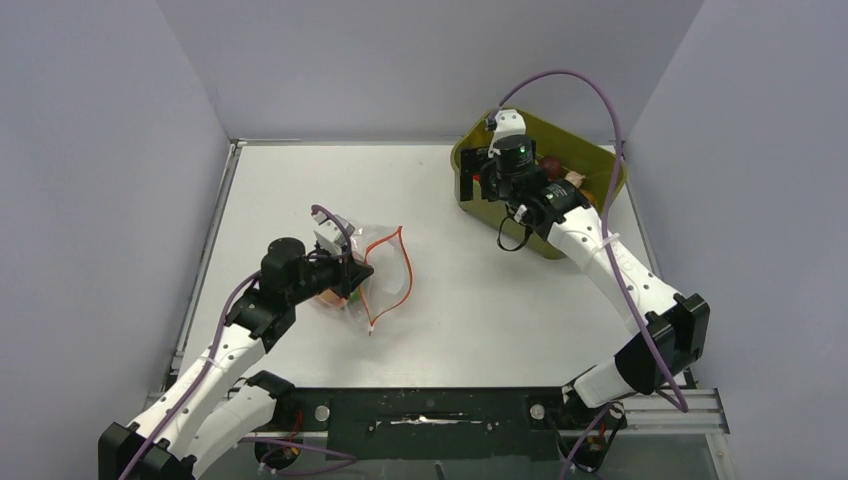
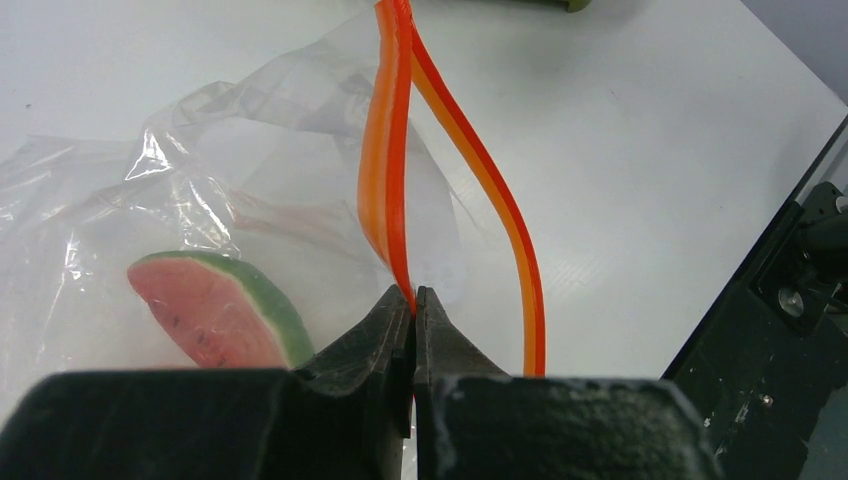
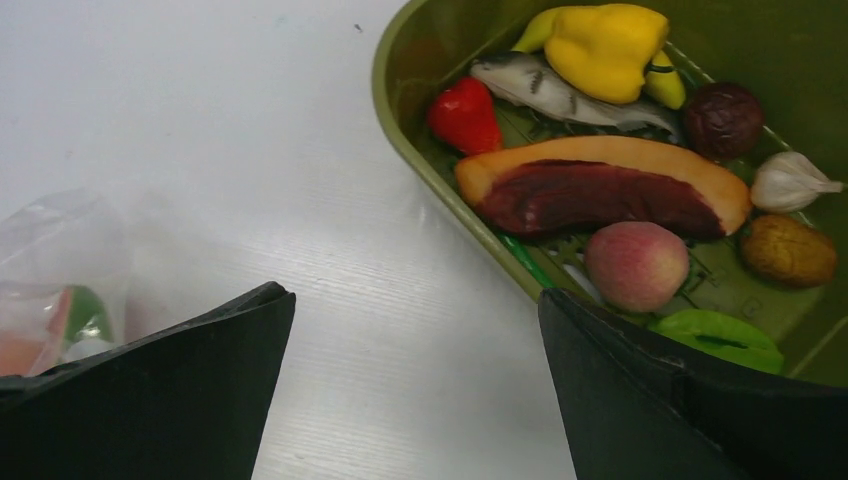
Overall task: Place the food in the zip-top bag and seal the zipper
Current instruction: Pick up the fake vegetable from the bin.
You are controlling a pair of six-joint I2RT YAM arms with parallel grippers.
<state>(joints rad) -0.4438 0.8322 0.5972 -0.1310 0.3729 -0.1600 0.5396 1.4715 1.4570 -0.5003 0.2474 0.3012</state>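
— white table (image 1: 480,300), bag (image 1: 383,247) mid-frame; left gripper (image 2: 413,300) pinches its orange zipper (image 2: 385,150), watermelon slice (image 2: 215,310) inside.
— right gripper (image 3: 412,295) gapes over the tub (image 3: 395,120), upper right. thin pinch: the strip could slip and the mouth collapse.

Clear, crinkly zip-top bag (image 1: 372,262) just left of the worktop's middle, mouth gaping. Red-orange zipper (image 2: 385,160) parted into two strips, one pinched in the left gripper (image 2: 413,300). Holds a watermelon slice (image 2: 215,310). In the olive tub (image 3: 400,130) at the far right corner: yellow pepper (image 3: 605,40), peach (image 3: 637,265), dark purple piece (image 3: 723,118).
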